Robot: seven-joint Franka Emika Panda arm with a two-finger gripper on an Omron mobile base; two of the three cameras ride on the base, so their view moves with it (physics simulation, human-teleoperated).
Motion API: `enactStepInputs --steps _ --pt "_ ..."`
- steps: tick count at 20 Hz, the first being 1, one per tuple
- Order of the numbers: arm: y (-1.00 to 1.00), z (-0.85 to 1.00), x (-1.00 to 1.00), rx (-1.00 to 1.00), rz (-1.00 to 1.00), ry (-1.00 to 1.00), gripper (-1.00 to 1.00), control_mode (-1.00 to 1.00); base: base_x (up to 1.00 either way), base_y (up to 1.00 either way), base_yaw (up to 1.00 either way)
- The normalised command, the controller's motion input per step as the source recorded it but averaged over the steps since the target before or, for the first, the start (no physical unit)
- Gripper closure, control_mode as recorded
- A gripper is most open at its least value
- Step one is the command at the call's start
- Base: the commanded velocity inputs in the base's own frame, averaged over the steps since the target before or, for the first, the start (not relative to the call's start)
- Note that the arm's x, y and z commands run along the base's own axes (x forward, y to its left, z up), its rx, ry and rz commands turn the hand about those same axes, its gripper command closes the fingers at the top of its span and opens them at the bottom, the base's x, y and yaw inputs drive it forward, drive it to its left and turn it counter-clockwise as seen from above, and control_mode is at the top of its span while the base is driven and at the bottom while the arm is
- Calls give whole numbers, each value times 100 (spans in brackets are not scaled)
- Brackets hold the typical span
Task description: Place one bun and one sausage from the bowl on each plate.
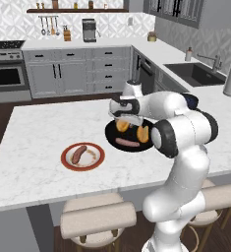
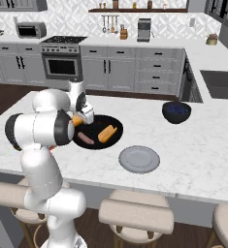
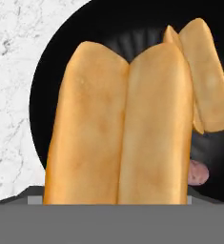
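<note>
Hand view: bun (image 3: pixel 118 128) fills the middle, right over the black bowl (image 3: pixel 51 81). Can't tell if the fingers actually clamp it. A loose hold could drop it short of the red-rimmed plate (image 1: pixel 82 156).

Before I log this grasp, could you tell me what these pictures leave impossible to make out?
- Hand fingertips: hand view, the near bun crowds the frame and the bottom edge cuts them off, so whether it is gripped is unclear.
- Bowl left side: right base view, behind the arm.
- Sausage in the bowl: hand view, mostly behind the bun.
- Shelf items: both base views, too small.
</note>
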Motion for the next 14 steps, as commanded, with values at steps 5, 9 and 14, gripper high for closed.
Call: enactStepInputs --steps 5,9,14 --pt "100 94 -97 0 2 15 100 -100 0 0 0" --pt "100 28 -64 -1 1 20 100 -100 0 0 0" --pt "91 -25 -30 -3 0 10 100 -100 0 0 0"
